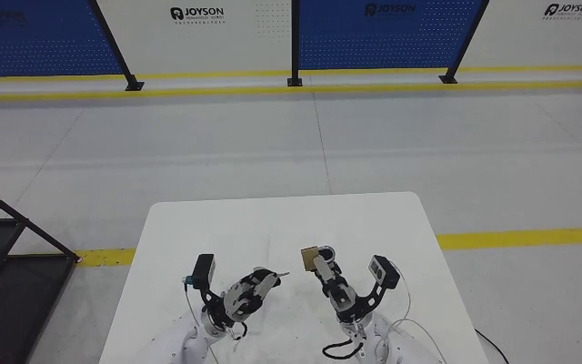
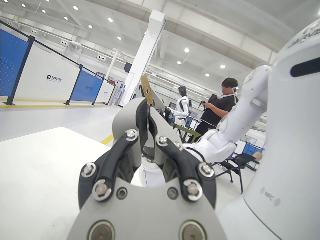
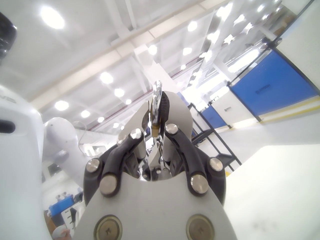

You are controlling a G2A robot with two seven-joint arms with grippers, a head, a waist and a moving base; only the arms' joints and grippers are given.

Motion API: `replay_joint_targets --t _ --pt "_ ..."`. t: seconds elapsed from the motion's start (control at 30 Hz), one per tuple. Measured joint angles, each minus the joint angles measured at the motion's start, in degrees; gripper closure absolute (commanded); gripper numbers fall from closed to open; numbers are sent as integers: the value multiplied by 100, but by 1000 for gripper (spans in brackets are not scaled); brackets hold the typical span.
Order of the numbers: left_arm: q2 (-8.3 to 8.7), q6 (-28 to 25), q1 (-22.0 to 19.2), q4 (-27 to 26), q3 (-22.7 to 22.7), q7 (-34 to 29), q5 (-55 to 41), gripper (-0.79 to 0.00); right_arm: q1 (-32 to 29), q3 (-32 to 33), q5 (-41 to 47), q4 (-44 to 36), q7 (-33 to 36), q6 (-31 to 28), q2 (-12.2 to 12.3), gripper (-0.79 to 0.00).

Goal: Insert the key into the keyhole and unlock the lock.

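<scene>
Gripping the brass lock (image 1: 310, 257) over the white table (image 1: 273, 218), the right gripper (image 3: 157, 112) had its fingers clenched on it, with the silver shackle (image 3: 157, 89) poking beyond the pads. The keyhole (image 2: 146, 90) faced the left gripper (image 2: 147, 112), whose fingers pinched the thin key (image 1: 282, 273). The key's tip was aimed at the lock, near but apart. The 2 grippers hung side by side over the table's near part. Beyond it lay a yellow floor line (image 1: 509, 239) and blue barrier panels (image 1: 386, 32).
</scene>
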Motion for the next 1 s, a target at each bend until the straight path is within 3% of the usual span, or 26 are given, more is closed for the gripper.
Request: replay_joint_targets --t 0.37,0.67,1.0 --pt "9 31 -37 -7 9 -63 92 0 35 -3 -144 66 1 0 11 0" --pt "-122 242 -144 -74 142 -401 -578 0 35 -3 -144 66 1 0 11 0" --pt "-266 508 -184 -73 240 -307 -330 0 35 -3 -144 66 1 0 11 0"
